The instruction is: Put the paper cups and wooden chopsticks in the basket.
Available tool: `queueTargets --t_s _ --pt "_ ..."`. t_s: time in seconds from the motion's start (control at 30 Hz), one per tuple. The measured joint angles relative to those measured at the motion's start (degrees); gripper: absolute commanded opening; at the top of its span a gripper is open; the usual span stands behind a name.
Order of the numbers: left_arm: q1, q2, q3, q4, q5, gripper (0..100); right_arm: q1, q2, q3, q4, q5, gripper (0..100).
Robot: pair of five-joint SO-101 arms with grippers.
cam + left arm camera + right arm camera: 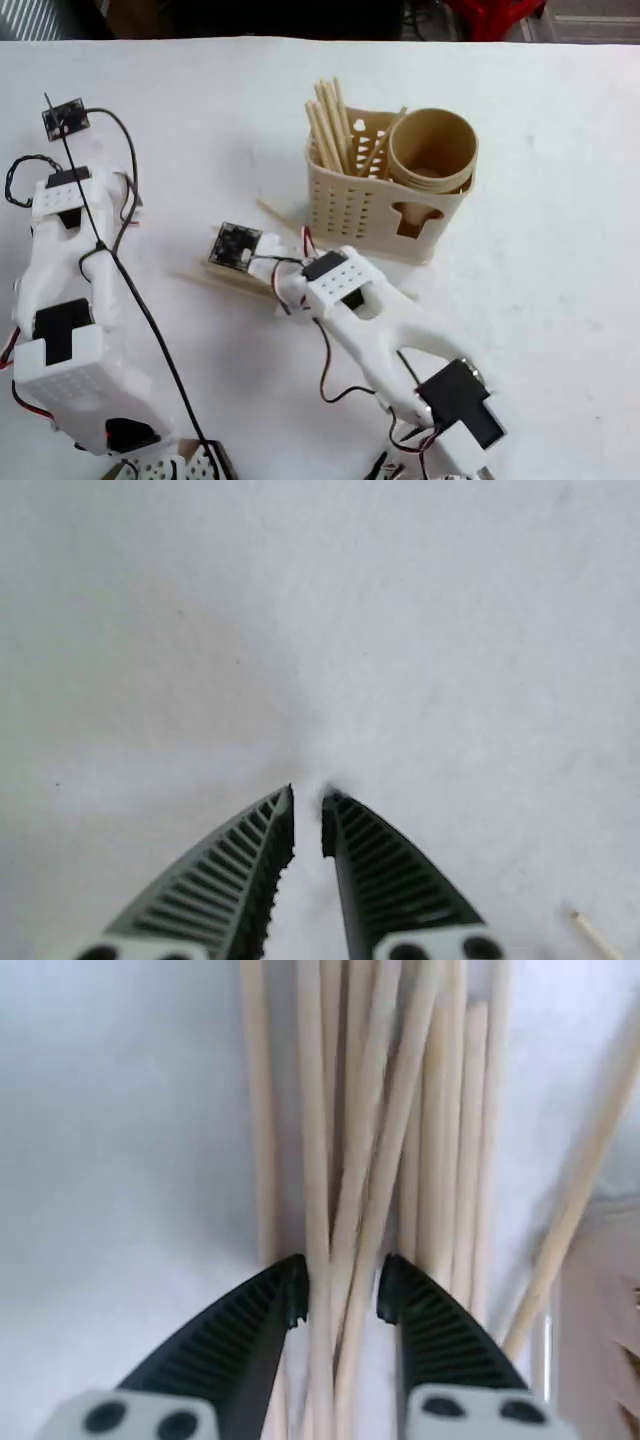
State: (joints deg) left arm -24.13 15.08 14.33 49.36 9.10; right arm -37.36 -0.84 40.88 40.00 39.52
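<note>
From above, the basket (385,215) is standing just past the middle of the table (560,300), at about 1 o'clock from the right arm (350,295). Nested cups (432,150) are sitting upright in its 3 o'clock side. Stowed sticks (330,125) are standing in its 9 o'clock side, tips leaning toward 11 and 12 o'clock. Loose sticks (225,282) are lying flat on the table, reaching out from under the right arm's wrist, long axis running roughly 9 to 3. A lone stick (278,216) is lying between them and the basket, running 10 to 4. The left arm (65,250) is resting at 9 o'clock, well apart from all of it. This view is hiding both sets of fingers.

The left wrist view is showing the left gripper (308,805) over bare table, its fingers almost together with nothing in the slit. A stick tip (592,932) is poking in nearby.

The right wrist view is showing the right gripper (342,1295) with fingers parted, tips straddling the loose sticks, whose long axes are running straight away from it. A slanted stick (570,1200) is crossing beside them.
</note>
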Motion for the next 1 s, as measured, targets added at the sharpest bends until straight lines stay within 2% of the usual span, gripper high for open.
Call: queueTargets --t_s 0.3,0.7,0.87,1.0 --pt "0.00 0.00 0.00 0.00 0.00 7 0.09 -5.89 0.00 3.96 -0.09 13.8" --pt "0.00 0.00 0.00 0.00 0.00 7 -2.73 -0.18 0.18 -3.34 -0.09 13.5" --pt "0.00 0.00 0.00 0.00 0.00 7 -2.81 2.81 -1.76 -3.60 -0.18 1.2" --pt "0.00 0.00 0.00 0.00 0.00 7 -2.55 2.73 -1.76 -3.69 -0.18 1.8"
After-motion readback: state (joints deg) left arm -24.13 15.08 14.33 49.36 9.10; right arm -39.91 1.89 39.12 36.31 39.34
